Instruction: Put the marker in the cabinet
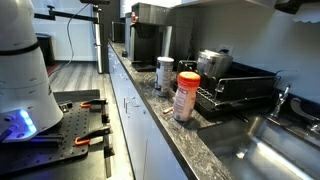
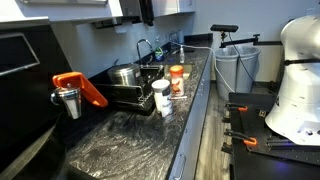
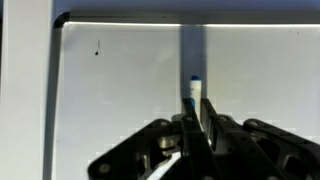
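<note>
In the wrist view my gripper [image 3: 196,122] is shut on the marker [image 3: 195,92], a thin white pen with a blue end that sticks out past the fingertips. Behind it is a pale grey-white panel of the cabinet [image 3: 120,80], with a dark seam along its left and top edges. In both exterior views the cabinet shows only in part at the top [image 1: 225,6] [image 2: 60,10]. A dark shape at the upper edge of each, which seems to be my gripper [image 1: 291,5] [image 2: 146,10], is up by the cabinet. The marker is out of view there.
Below is a dark speckled countertop [image 1: 190,140] with an orange-lidded canister [image 1: 187,96], a white jar [image 1: 165,75], a black dish rack [image 1: 240,88] holding a pot, a sink [image 1: 270,150] and a coffee machine [image 1: 148,40]. An orange-handled tool [image 2: 80,88] sits by a metal cup.
</note>
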### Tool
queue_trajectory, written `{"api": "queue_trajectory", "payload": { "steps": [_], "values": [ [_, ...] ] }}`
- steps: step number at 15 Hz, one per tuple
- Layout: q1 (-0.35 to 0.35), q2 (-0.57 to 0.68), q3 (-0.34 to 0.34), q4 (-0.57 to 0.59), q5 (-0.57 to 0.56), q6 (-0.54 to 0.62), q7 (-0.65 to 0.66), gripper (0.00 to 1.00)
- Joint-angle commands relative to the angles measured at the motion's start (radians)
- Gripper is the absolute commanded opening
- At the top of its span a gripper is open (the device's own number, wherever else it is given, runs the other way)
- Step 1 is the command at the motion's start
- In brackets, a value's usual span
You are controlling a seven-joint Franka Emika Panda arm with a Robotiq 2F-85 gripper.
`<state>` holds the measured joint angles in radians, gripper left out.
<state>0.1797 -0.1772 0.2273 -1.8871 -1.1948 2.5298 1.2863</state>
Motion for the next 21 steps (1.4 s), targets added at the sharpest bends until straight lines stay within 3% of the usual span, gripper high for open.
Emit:
{"api": "queue_trajectory", "payload": {
  "steps": [1, 10, 11, 12, 20, 21],
  "values": [
    [-0.016, -0.024, -0.01, -0.026, -0.016, 0.055, 0.032, 0.03],
    [-0.017, -0.027, -0.014, -0.033, -0.029, 0.074, 0.051, 0.03],
    [-0.017, -0.028, -0.015, -0.033, -0.028, 0.077, 0.049, 0.28],
    [-0.018, -0.028, -0.016, -0.033, -0.028, 0.079, 0.047, 0.39],
    [-0.024, -0.039, -0.015, -0.042, -0.007, 0.087, 0.026, 0.97],
    [-0.014, -0.043, -0.02, -0.051, -0.006, 0.095, 0.026, 1.0]
  ]
}}
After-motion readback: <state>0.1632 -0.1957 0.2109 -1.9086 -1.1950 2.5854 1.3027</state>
